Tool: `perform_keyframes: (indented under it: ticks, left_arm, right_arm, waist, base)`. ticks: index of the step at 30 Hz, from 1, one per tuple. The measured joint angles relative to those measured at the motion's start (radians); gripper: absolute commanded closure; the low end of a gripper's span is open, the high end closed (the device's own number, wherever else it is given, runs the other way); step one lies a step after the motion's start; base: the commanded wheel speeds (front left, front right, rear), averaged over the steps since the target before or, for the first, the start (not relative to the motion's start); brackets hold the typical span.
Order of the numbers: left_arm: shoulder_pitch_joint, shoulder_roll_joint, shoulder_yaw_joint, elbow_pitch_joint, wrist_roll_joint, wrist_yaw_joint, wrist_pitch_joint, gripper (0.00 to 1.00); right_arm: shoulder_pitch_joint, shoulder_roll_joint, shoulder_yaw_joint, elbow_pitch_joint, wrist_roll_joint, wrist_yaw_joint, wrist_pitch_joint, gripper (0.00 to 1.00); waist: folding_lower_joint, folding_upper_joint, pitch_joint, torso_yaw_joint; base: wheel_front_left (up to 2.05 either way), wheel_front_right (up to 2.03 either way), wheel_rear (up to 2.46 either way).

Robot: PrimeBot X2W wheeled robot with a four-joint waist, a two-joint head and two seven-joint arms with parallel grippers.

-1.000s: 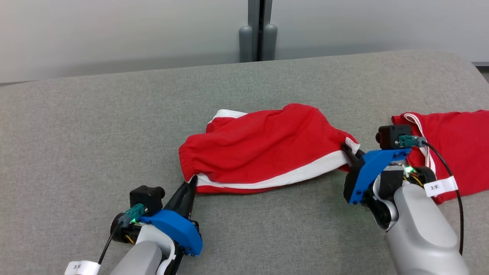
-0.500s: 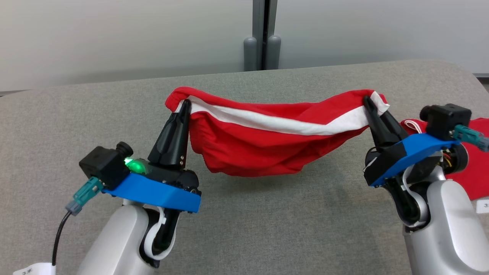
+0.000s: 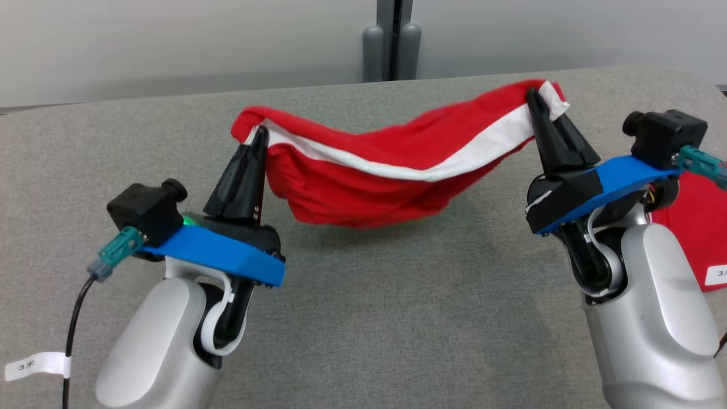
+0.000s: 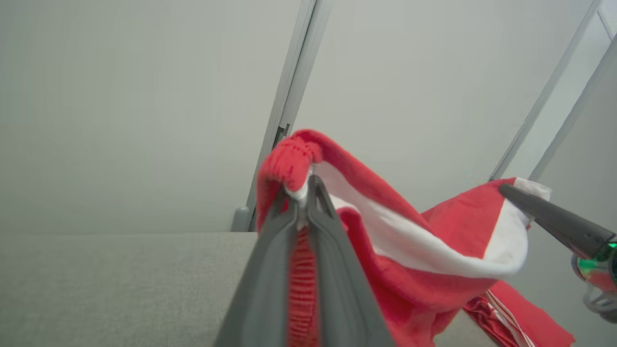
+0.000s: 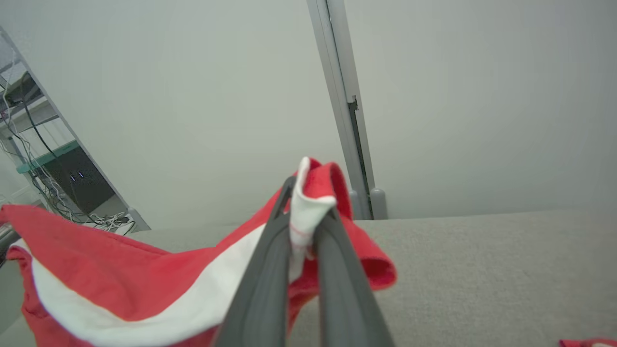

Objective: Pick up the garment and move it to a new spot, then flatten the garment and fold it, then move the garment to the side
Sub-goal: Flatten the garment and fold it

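Above the grey tabletop (image 3: 363,318), the left pincer (image 3: 259,136) and right pincer (image 3: 533,99) each pinch one end of the sagging red garment (image 3: 369,187).

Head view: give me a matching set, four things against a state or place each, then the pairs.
Things:
1. left end effector
2. right end effector
3. striped garment
4. second red cloth

States or places:
a. lying flat, far right
b. slung in the air, sagging in the middle
c. shut on the gathered red end
d. shut on the white-edged end

Pairs: 1-c, 2-d, 3-b, 4-a
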Motion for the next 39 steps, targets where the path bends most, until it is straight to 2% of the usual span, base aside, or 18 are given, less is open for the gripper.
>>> perform_keyframes:
  ticks: [4,13,17,18,19,20,21,22,26,34,39]
  left_arm:
    - [-0.024,-0.008,-0.010,0.027,0.034,0.006,-0.028,1.00]
    - [0.114,-0.013,-0.091,0.183,0.011,-0.002,0.049,1.00]
    - [0.145,-0.013,-0.118,0.228,0.002,-0.006,0.087,1.00]
    - [0.149,-0.013,-0.122,0.235,-0.003,-0.009,0.098,1.00]
    - [0.153,-0.012,-0.124,0.241,-0.011,-0.011,0.109,1.00]
    - [0.157,-0.010,-0.128,0.243,-0.016,-0.013,0.123,1.00]
    - [0.162,-0.005,-0.133,0.246,-0.017,-0.013,0.137,0.66]
    - [0.168,0.001,-0.135,0.246,-0.017,-0.013,0.145,0.00]
    - [0.181,0.014,-0.127,0.217,-0.018,-0.004,0.129,0.00]
    - [0.257,0.031,-0.049,0.138,-0.016,0.027,-0.054,0.00]
    - [0.293,0.036,0.011,0.119,0.013,0.030,-0.094,0.00]
  right_arm:
    - [-0.019,0.000,-0.003,0.071,-0.013,0.000,-0.077,1.00]
    - [0.103,0.000,-0.062,0.317,-0.063,0.000,-0.052,1.00]
    - [0.138,0.000,-0.082,0.390,-0.108,0.000,-0.038,1.00]
    - [0.145,0.000,-0.090,0.402,-0.110,0.000,-0.032,0.85]
    - [0.153,0.000,-0.094,0.412,-0.116,0.000,-0.023,0.53]
    - [0.161,0.000,-0.098,0.418,-0.117,0.000,-0.016,0.00]
    - [0.168,0.000,-0.103,0.417,-0.119,0.000,-0.012,0.00]
    - [0.174,0.000,-0.107,0.415,-0.118,0.000,-0.010,0.00]
    - [0.219,0.000,-0.121,0.350,-0.128,0.000,-0.034,0.00]
    - [0.363,-0.001,-0.125,0.087,-0.179,0.000,-0.125,0.00]
    - [0.442,-0.001,-0.113,-0.043,-0.202,0.000,-0.163,0.00]
  waist:
    - [0.0000,0.0000,0.011,0.015]
    - [0.0000,0.0000,0.020,0.048]
    - [0.0000,0.0000,0.016,0.058]
    - [0.0000,0.0000,0.013,0.061]
    - [0.0000,0.0000,0.010,0.062]
    - [0.0000,0.0000,0.007,0.063]
    - [0.0000,0.0000,0.003,0.064]
    - [0.0000,0.0000,-0.003,0.064]
    - [0.0000,0.0000,-0.025,0.062]
    - [0.0000,0.0000,-0.083,0.055]
    - [0.0000,0.0000,-0.110,0.049]
  base:
    - [0.00,0.00,0.00]
    - [0.00,0.00,0.00]
    - [0.00,0.00,0.00]
    - [0.00,0.00,0.00]
    - [0.00,0.00,0.00]
    - [0.00,0.00,0.00]
    - [0.00,0.00,0.00]
    - [0.00,0.00,0.00]
    - [0.00,0.00,0.00]
    - [0.00,0.00,0.00]
    - [0.00,0.00,0.00]
